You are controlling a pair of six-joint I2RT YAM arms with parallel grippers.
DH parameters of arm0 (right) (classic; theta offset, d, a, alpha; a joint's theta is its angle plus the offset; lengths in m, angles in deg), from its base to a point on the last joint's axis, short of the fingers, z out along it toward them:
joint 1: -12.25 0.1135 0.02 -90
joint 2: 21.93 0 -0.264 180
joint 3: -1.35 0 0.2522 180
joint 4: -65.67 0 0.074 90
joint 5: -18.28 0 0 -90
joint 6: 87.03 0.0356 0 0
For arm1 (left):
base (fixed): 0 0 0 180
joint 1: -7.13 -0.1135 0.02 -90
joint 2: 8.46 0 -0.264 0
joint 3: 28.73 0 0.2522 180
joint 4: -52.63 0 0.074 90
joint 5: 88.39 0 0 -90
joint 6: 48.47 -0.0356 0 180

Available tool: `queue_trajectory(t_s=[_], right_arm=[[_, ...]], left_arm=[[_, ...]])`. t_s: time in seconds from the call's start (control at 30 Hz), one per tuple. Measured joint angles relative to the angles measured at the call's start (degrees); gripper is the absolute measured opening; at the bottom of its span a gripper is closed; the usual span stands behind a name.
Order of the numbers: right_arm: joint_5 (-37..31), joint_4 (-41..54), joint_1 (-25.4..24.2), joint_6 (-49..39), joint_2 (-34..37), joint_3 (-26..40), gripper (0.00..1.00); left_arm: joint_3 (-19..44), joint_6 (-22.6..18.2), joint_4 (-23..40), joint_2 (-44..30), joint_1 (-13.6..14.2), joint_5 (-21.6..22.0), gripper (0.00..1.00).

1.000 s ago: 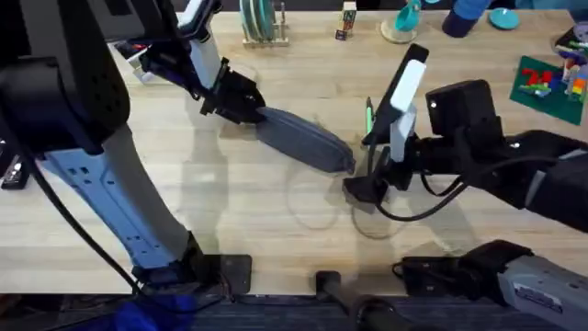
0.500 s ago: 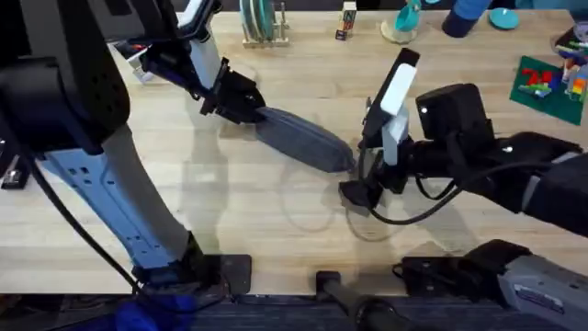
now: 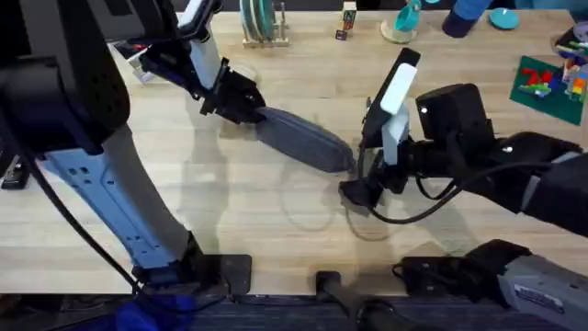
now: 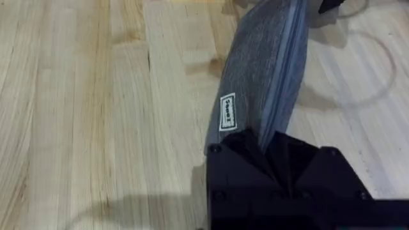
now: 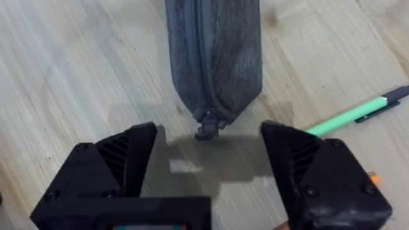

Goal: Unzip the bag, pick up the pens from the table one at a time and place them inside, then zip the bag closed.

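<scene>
Overhead, the bag (image 3: 303, 140) is held slanted above the table (image 3: 230, 202), a little past the middle, with one end up and to the left and the other end down and to the right. The left gripper (image 3: 241, 103) is at the bag's upper-left end and is closed tight on that end. The right gripper (image 3: 356, 188) sits just past the bag's lower-right end, low over the wood.

In the left wrist view, the black fingers (image 4: 255, 160) pinch the bag (image 4: 262, 76) right at its end. The grey cloth runs away from the left gripper (image 4: 271, 153) over the table (image 4: 77, 96). A small white label is sewn on the side of the bag, close to the fingers. The zipper line runs along the top of the bag.

In the right wrist view, the two fingers of the right gripper (image 5: 208, 163) are spread wide, one on each side. The rounded end of the bag (image 5: 214, 51) is just ahead of them, between the two fingers but not touching them. The little zipper pull (image 5: 206, 130) hangs at that end, above the table (image 5: 77, 64), right in the gap. The gripper holds nothing. The green pen (image 5: 354, 114) lies on the wood beside the bag's end, near one finger (image 5: 319, 166). A tiny bit of orange shows next to that finger, but it is too small to tell what it is.
</scene>
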Motion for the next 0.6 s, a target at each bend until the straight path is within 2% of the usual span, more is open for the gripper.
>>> queue_trajectory(t_s=[0.33, 0.37, 0.4, 0.57, 0.6], right_arm=[[0.01, -0.01, 0.00, -0.04, 0.00, 0.00, 0.989], [-0.02, -0.02, 0.02, -0.03, 0.00, 0.00, 0.904], [-0.02, -0.04, 0.04, 0.19, 0.00, 0.00, 0.777], [-0.01, -0.02, 0.04, 0.40, 0.00, 0.00, 0.082], [0.00, -0.04, 0.04, 0.42, 0.00, 0.00, 0.051]], left_arm=[[0.00, 0.00, 0.00, -0.01, 0.00, 0.00, 0.042], [0.00, 0.00, 0.00, -0.01, 0.00, 0.00, 0.042], [0.00, 0.00, 0.00, 0.01, 0.00, 0.00, 0.042], [0.00, 0.00, 0.00, 0.00, 0.00, 0.00, 0.042], [0.00, 0.00, 0.00, -0.01, 0.00, 0.00, 0.042]])
